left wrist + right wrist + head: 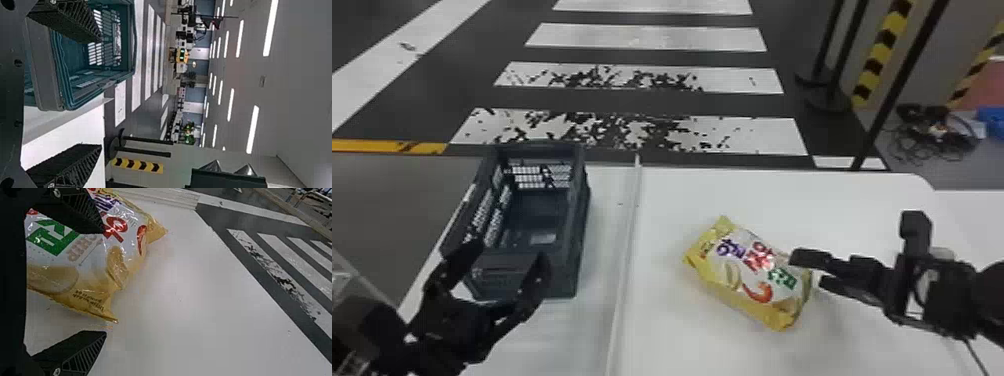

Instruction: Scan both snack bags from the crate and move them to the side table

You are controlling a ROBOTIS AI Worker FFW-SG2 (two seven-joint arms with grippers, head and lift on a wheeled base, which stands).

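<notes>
A yellow and white snack bag [749,272] lies on the white table, right of the seam. My right gripper [804,272] is at the bag's right end, open; in the right wrist view one finger of the right gripper [105,282] overlaps the bag [90,258] and the other stands beyond its edge. The dark crate [582,220] stands at the table's left, and no bag can be made out inside it. My left gripper [504,252] is open over the crate's near end. In the left wrist view the left gripper [101,94] has the crate [45,66] beside one finger.
A raised seam [627,240] runs across the white table [672,200] between crate and bag. Another white surface [977,220] adjoins on the right. Black poles and yellow-black striped posts [882,50] stand beyond the table, near a heap of cables [929,135] on the floor.
</notes>
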